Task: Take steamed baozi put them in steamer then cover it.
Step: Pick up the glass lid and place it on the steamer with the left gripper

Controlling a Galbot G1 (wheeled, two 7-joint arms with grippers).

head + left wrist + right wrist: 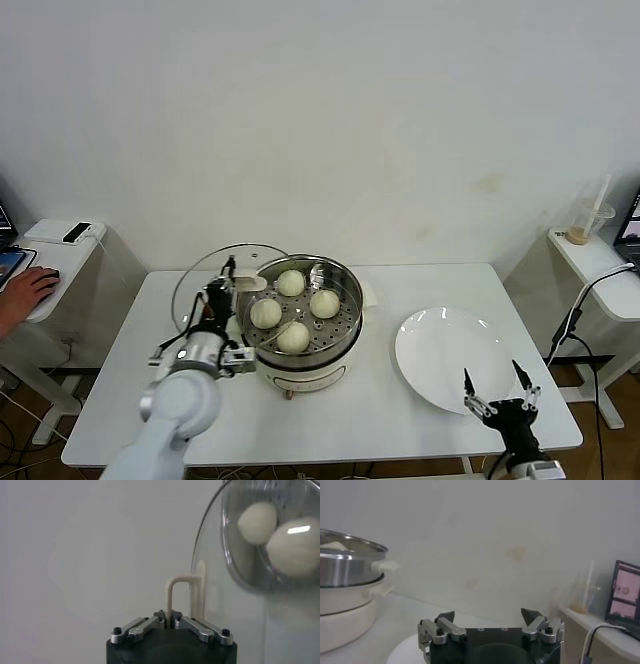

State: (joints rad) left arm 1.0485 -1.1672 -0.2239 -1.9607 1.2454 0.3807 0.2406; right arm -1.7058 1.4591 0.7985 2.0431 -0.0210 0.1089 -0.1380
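Observation:
The steamer [312, 374] stands at the table's middle with four baozi [291, 283] on its perforated tray. My left gripper [228, 278] is shut on the cream handle [172, 592] of the glass cover [200, 290]. It holds the cover roughly level, partly over the steamer's left side. In the left wrist view my left gripper [168, 616] pinches the handle, and two baozi [295, 547] show through the cover's glass [215, 585]. My right gripper [497, 388] is open and empty over the near edge of the white plate [440, 340]. In the right wrist view my right gripper [488, 614] faces the back wall.
The white plate lies empty at the table's right. A side table on the right holds a plastic cup [590, 222], with a cable [570, 320] hanging beside it. A person's hand [28, 290] rests on the left side table near a phone [77, 232].

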